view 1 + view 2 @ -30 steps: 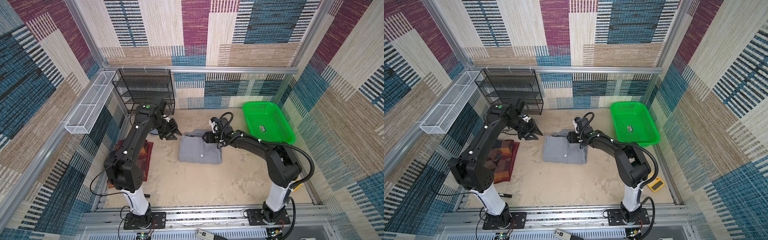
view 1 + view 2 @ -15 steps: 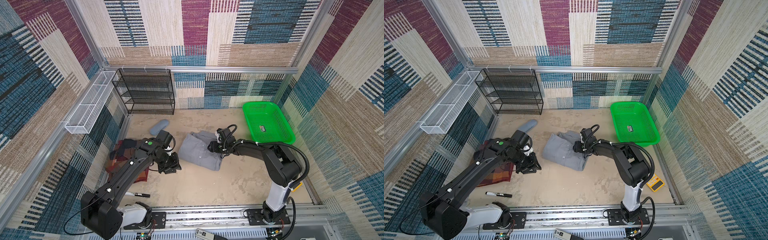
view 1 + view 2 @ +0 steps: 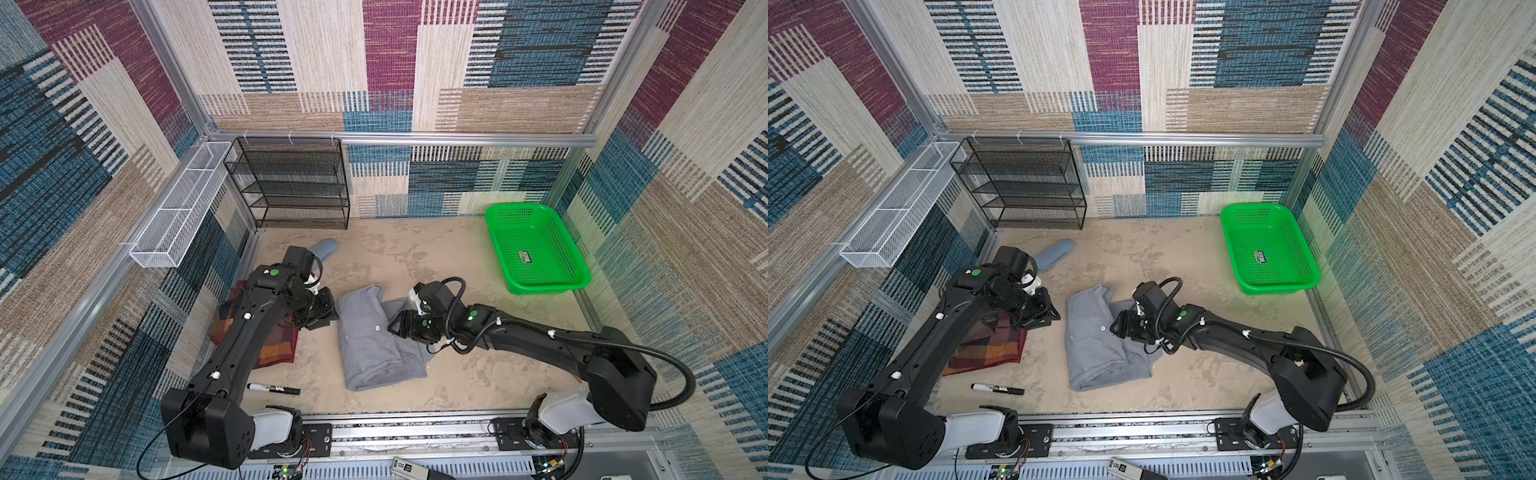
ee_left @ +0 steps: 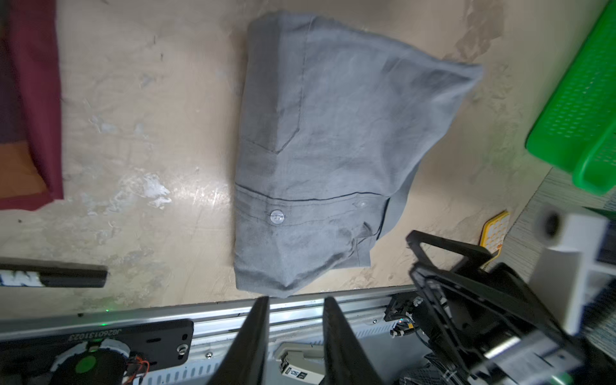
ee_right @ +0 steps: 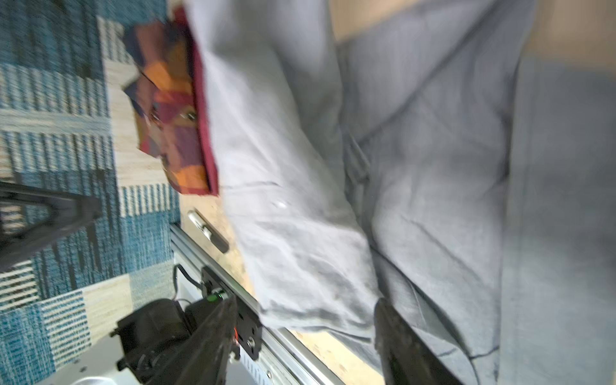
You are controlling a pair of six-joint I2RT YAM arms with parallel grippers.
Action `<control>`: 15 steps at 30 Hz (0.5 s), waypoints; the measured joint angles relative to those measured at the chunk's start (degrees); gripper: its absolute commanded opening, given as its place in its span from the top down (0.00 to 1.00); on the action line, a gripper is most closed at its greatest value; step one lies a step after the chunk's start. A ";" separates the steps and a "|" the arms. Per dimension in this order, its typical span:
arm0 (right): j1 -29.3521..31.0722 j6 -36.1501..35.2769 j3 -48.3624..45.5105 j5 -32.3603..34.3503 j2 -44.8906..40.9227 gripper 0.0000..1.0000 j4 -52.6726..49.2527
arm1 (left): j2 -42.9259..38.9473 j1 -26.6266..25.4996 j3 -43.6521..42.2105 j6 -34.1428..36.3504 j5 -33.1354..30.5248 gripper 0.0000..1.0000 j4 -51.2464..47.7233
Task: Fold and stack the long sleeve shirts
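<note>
Black marker (image 3: 273,388) by the near edge. Just beyond, grey shirt (image 3: 374,349) folded mid-tabletop, plaid shirt (image 3: 278,351) apart from it toward the left edge. Left hand (image 4: 296,301) between the two shirts, partly open, empty. Right hand (image 5: 306,301) spread wide over the grey shirt's right side, nothing clamped. Blue-grey case (image 3: 326,248) farther back, green basket (image 3: 544,286) far right.

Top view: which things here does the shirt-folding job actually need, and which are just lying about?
Job: grey shirt; plaid shirt.
Lying about: black marker; blue-grey case; green basket; black wire rack; white wire basket.
</note>
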 measured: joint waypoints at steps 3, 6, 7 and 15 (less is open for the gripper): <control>-0.35 -5.99 6.19 2.10 1.33 0.20 -1.14 | -2.97 0.76 0.90 2.14 -3.17 0.68 -0.85; -0.42 -12.52 11.17 3.41 7.65 0.19 -2.49 | -4.92 0.83 0.22 3.08 -5.60 0.68 -1.40; -0.48 -14.29 11.96 3.41 9.86 0.19 -2.84 | -5.27 0.94 -0.20 3.21 -5.73 0.68 -1.60; -0.50 -21.73 13.42 3.15 20.98 0.26 -3.76 | -8.74 1.49 -4.00 3.34 -9.86 0.69 -1.66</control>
